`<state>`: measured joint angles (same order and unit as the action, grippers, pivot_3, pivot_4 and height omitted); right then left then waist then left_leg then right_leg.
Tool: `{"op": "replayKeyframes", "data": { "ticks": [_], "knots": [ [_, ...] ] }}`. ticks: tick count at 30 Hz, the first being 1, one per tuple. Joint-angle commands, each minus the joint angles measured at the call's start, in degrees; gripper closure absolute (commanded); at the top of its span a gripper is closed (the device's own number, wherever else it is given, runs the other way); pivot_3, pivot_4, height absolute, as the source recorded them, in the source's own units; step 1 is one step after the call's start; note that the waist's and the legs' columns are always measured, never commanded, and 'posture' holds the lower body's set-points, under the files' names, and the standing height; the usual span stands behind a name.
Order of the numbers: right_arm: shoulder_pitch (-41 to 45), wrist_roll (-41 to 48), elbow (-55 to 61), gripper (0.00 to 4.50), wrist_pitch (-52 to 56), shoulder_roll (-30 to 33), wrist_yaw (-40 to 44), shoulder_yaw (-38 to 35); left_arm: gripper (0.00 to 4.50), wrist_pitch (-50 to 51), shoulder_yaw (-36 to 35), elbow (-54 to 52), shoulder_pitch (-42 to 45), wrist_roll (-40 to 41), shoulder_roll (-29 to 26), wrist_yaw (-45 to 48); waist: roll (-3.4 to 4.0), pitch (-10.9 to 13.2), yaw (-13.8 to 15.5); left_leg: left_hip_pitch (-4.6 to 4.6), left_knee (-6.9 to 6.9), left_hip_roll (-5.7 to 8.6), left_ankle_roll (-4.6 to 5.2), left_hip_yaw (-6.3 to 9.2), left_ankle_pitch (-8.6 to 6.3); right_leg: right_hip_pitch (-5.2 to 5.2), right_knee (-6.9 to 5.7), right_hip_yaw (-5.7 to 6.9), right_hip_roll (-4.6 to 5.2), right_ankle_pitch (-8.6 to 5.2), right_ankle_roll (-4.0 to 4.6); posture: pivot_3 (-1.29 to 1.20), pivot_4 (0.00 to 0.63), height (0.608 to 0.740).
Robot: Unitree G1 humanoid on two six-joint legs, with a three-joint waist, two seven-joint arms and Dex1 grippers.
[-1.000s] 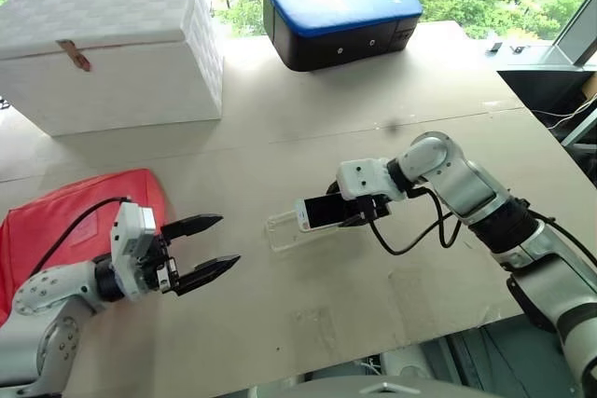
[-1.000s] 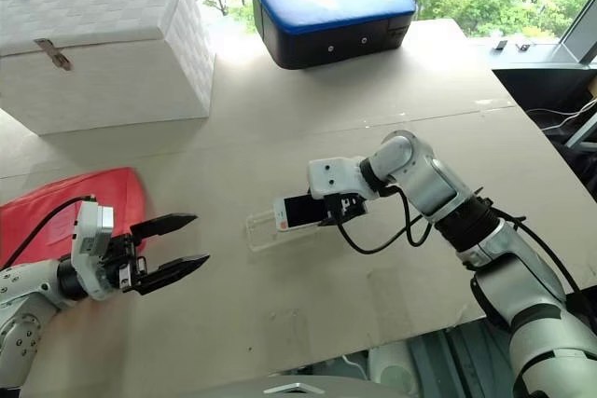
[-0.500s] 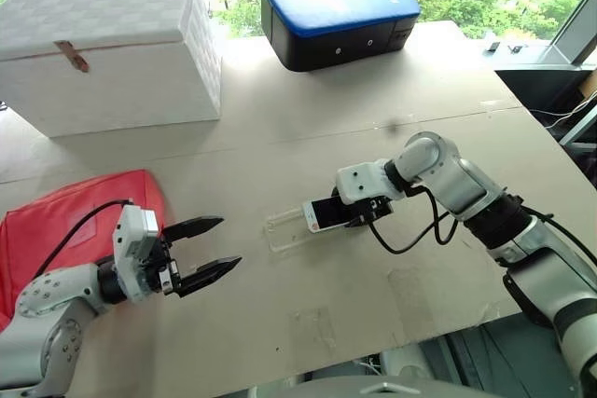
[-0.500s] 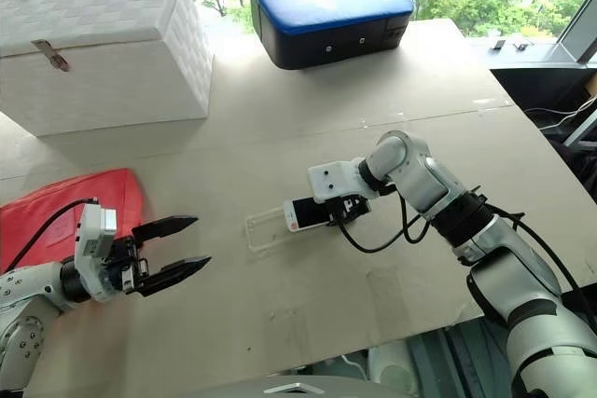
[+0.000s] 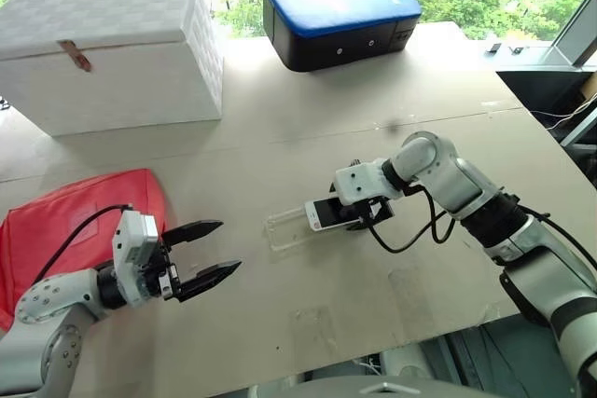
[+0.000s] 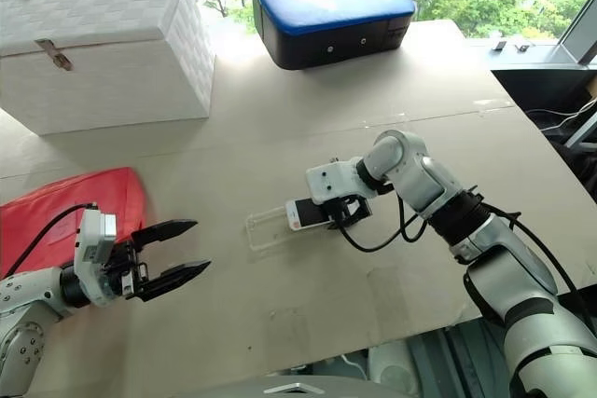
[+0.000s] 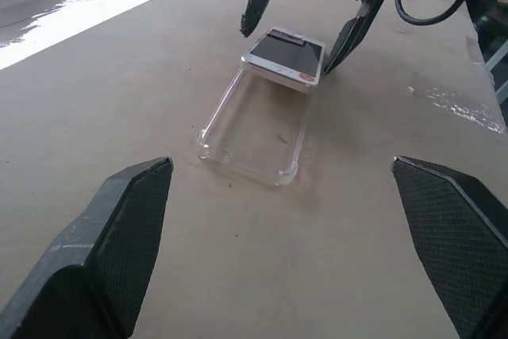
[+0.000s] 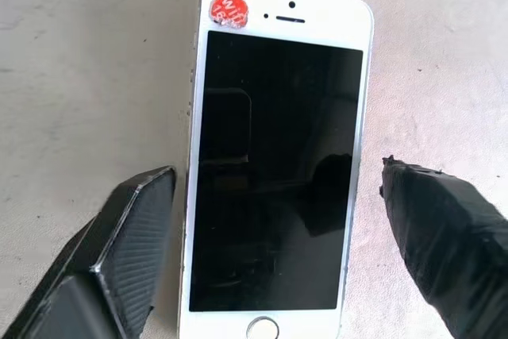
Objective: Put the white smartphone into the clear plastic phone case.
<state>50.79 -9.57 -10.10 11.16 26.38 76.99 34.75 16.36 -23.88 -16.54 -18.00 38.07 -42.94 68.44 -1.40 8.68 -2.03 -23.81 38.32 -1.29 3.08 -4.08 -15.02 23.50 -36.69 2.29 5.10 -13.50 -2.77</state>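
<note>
Left eye view: I see the table [image 5: 308, 128], then my left gripper [image 5: 203, 253] idle, fingers apart. My right gripper [image 7: 305, 17] straddles the phone [image 7: 284, 55], spread and not touching (screen up), its end overlapping the case [image 7: 254, 129].

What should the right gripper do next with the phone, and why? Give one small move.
Probably nudge the white smartphone further along into the clear plastic phone case. The right gripper stands open, its fingers on either side of the phone, apparently no longer gripping it. Only the phone's front end seems to overlap the case's near rim; most of the case lies empty, so the phone is not yet seated.
</note>
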Motion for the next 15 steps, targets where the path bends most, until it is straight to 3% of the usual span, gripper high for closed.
{"op": "replayKeyframes", "data": {
  "ticks": [1, 3, 5, 9, 10, 14, 15],
  "knots": [
    [0.1, 3.6, 6.3, 0.09, 3.1, 1.9, 0.1, -5.8, 0.01, -1.0, 0.2, -1.6, 0.3, -0.1, 0.2, -0.1, 0.00, 0.0, 0.0, 0.00, 0.00, 0.00, 0.00, 0.00, 0.00, 0.00, 0.00, 0.00, 0.00, 0.00, 0.00, 0.00, 0.150, 0.734],
    [-0.9, 7.3, 9.9, 0.09, 6.6, 2.3, 0.5, -8.7, 0.01, -1.1, 0.4, -1.5, 0.4, -0.1, 0.3, -0.2, -0.01, 0.0, 0.2, 0.00, 0.00, 0.00, 0.00, 0.00, 0.00, 0.00, 0.00, 0.00, 0.02, 0.00, 0.00, 0.00, 0.150, 0.734],
    [-2.2, 10.8, 13.3, 0.60, 10.6, 2.3, 0.4, -10.9, 0.01, -1.2, 0.6, -1.4, 0.5, -0.2, 0.4, -0.3, -0.03, 0.0, 0.1, 0.00, 0.00, -0.01, 0.00, 0.01, 0.00, -0.01, 0.00, 0.00, 0.10, 0.00, 0.00, 0.00, 0.150, 0.734],
    [-5.8, 19.4, 18.3, 2.27, 22.1, -1.0, -2.4, -15.2, 0.01, -1.4, 1.2, -1.0, 1.2, -0.5, 0.8, -0.6, -0.06, 0.0, 0.1, 0.01, -0.01, -0.02, 0.00, 0.02, -0.01, -0.01, 0.00, 0.02, 0.26, 0.00, 0.01, 0.00, 0.150, 0.734],
    [-6.6, 20.2, 18.3, 3.02, 23.9, -2.5, -4.4, -15.6, 0.01, -1.5, 1.4, -0.8, 1.4, -0.5, 0.8, -0.6, -0.04, 0.0, 0.0, 0.01, -0.01, -0.02, 0.00, 0.04, -0.01, -0.01, -0.02, 0.02, 0.27, 0.01, 0.02, 0.00, 0.150, 0.734],
    [-12.3, 16.2, 14.2, 4.47, 20.4, -6.5, -12.9, -12.8, 0.01, -1.2, 1.8, -0.8, 2.4, -0.6, 0.6, -0.9, -0.11, -0.1, -0.1, 0.04, -0.03, -0.03, -0.02, 0.06, -0.01, -0.01, -0.05, 0.01, 0.29, 0.02, 0.06, 0.00, 0.150, 0.734],
    [-13.0, 14.4, 12.8, 4.47, 19.6, -6.6, -14.5, -11.5, 0.01, -1.1, 1.7, -0.8, 2.5, -0.5, 0.5, -0.9, -0.10, -0.1, 0.0, 0.03, -0.02, -0.02, -0.02, 0.06, -0.01, 0.00, -0.05, 0.01, 0.31, 0.02, 0.06, 0.00, 0.150, 0.734]
  ]
}}
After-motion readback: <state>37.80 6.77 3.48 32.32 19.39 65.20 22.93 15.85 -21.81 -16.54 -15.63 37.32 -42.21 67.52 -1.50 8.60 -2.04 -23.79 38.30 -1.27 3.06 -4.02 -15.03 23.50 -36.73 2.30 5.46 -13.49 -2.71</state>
